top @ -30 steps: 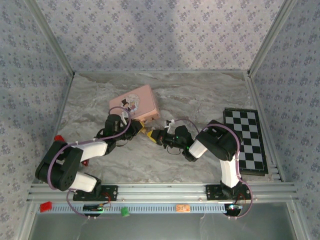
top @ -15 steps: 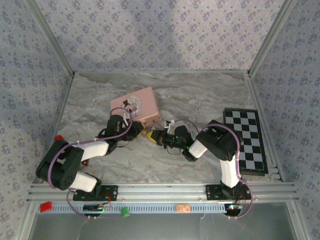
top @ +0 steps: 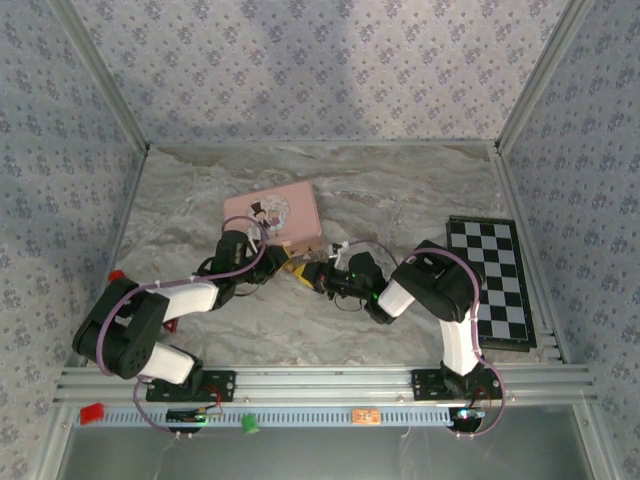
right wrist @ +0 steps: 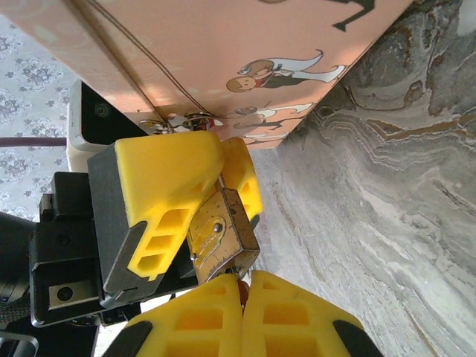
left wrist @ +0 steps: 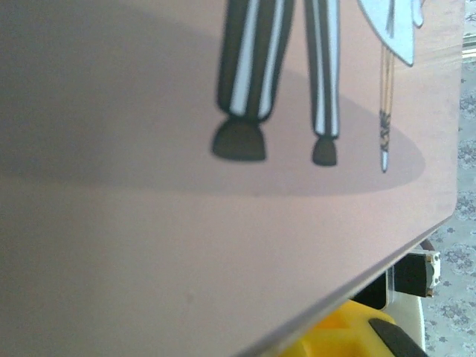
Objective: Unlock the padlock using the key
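Seen from above, your two arms reached inward and met near the middle of a grey marbled table (top: 400, 200). A pink illustrated tin (top: 272, 213) lay just beyond them, and a black-and-white chessboard (top: 497, 280) rested well apart at the right edge.

The padlock (right wrist: 223, 239), a tiny brass block, hung at the near side of the tin, just below the tin's small metal clasp (right wrist: 190, 116). It was off the table, caught between your two grippers.

Your left gripper (top: 277, 262) came in from the left. In the right wrist view its yellow fingers (right wrist: 167, 197) sat on either side of the padlock's upper part, touching or almost touching it. I could not tell whether they were pinching it or standing slightly apart.

Your right gripper (right wrist: 244, 291) came from the opposite side with its yellow fingers pressed together, tips right against the padlock's lower end. A small dark sliver showed at the seam between them, too hidden to name.

The left wrist camera looked closely across the tin's lid, where a drawn figure's striped trousers and dark shoes appeared.
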{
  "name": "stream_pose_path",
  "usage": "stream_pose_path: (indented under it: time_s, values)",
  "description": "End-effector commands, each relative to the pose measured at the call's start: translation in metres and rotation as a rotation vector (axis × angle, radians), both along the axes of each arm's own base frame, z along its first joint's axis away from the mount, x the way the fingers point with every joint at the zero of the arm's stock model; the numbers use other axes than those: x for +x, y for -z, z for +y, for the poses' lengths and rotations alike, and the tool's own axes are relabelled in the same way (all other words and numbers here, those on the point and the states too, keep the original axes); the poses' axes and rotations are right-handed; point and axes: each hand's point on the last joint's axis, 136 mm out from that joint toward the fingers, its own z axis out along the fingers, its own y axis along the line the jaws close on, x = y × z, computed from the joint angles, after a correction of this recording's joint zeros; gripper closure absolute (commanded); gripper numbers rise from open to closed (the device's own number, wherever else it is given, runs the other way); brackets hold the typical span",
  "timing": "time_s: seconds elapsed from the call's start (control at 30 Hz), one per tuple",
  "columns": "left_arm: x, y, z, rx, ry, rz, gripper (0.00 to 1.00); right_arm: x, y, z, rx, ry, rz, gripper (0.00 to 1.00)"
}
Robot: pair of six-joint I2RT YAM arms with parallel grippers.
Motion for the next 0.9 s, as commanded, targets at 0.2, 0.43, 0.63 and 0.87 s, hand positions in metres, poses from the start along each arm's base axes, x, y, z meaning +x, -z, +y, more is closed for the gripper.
stream_pose_path:
  time_s: [0.2, 0.43, 0.63, 0.87]
  values:
    - [-0.011, -0.014, -0.024, -0.062, 0.095, -0.005, 0.65, 0.002, -0.015, 0.005, 0.034, 0.011, -0.075, 1.0]
    - [-0.014, -0.009, -0.025, -0.053, 0.092, 0.009, 0.62, 0.001, -0.01, 0.01, 0.028, 0.003, -0.07, 1.0]
    - [-0.018, -0.005, -0.027, -0.037, 0.101, 0.019, 0.69, -0.001, -0.005, 0.014, 0.023, 0.0, -0.062, 1.0]
    - [-0.025, 0.0, -0.032, -0.031, 0.111, 0.03, 0.8, 0.002, -0.002, 0.012, 0.015, 0.014, -0.059, 1.0]
